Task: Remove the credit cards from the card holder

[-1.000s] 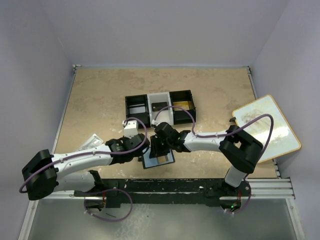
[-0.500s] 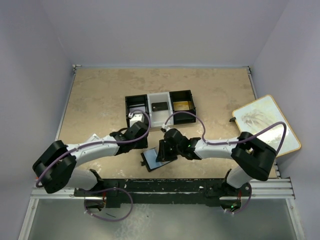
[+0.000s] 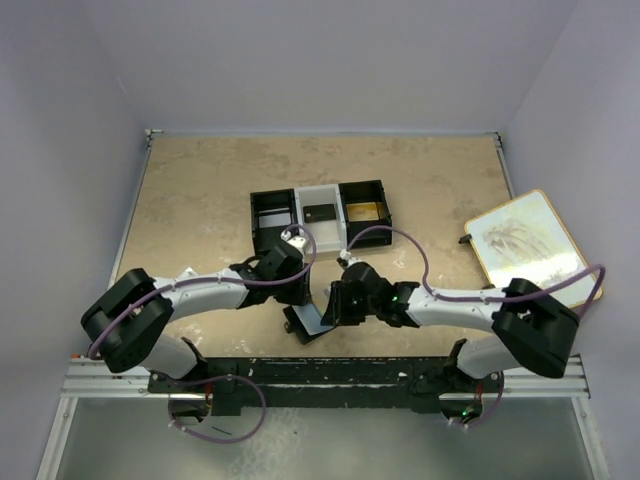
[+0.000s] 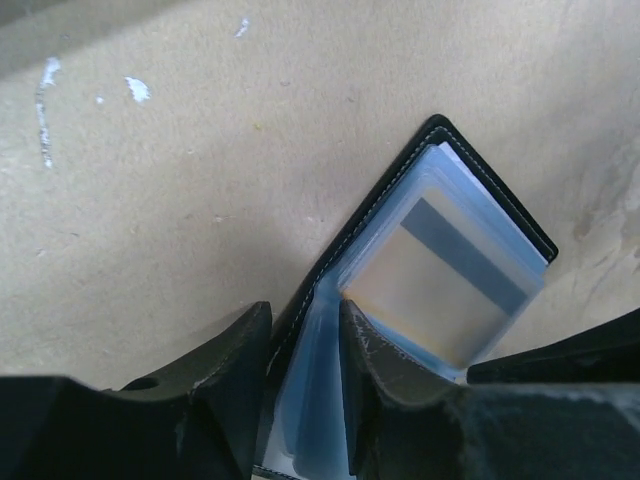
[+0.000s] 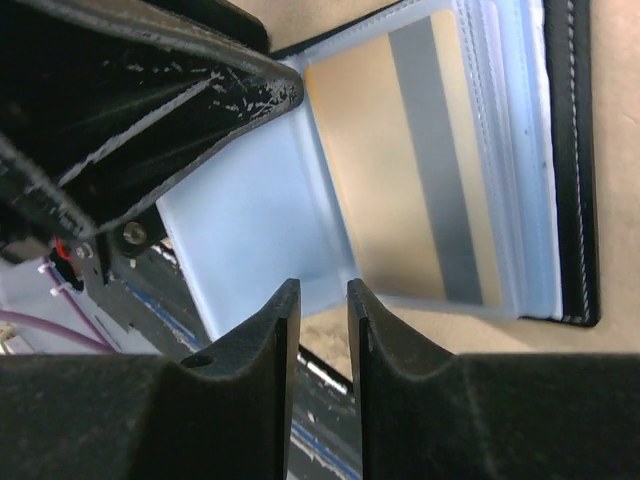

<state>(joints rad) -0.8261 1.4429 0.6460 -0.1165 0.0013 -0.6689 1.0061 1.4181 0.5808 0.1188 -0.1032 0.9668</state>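
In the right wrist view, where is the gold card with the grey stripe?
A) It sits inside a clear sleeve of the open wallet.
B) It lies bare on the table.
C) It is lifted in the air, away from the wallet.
A: the gold card shows through a pale clear sleeve, framed by the black edge of the wallet.

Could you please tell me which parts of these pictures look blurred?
Left wrist view: the left gripper's fingers blur up close; the black bifold card holder with clear pale-blue sleeves is sharper. Right wrist view: the right gripper's fingers blur; the gold-tan grey-striped plastic card looks hazy behind its sleeve.
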